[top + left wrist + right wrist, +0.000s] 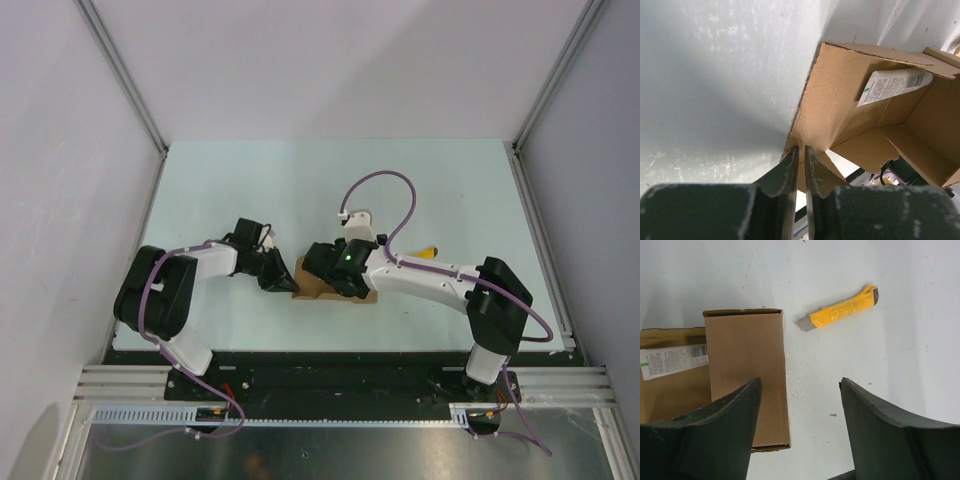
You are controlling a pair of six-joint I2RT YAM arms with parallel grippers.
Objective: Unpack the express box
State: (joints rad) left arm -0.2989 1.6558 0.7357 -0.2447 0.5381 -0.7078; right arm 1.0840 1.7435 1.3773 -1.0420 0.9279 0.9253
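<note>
**Small brown corrugated-cardboard express box (366, 297) (840, 105) (746, 365), flaps open, near the front centre of the pale matte table (300, 190).**

The left gripper (281, 276) (801, 150) has dark, rough-surfaced fingers drawn in to a thin slit. They pinch the torn, fibrous corner of a flap on the box's left side. Just to its right, the right gripper (330, 263) (800, 385) hangs over the box with its broad, wedge-shaped fingers spread wide and gripping nothing. Under it lies a flat, rectangular, smooth-faced flap. A flat white printed pack (895, 85) (672, 361) with a barcode and a green mark lies against the box's inner wall. Farther off and to the right, a slim yellow-and-black utility knife (428, 252) (840, 313) with a grey tip lies flat on the table, apart from the box.
</note>
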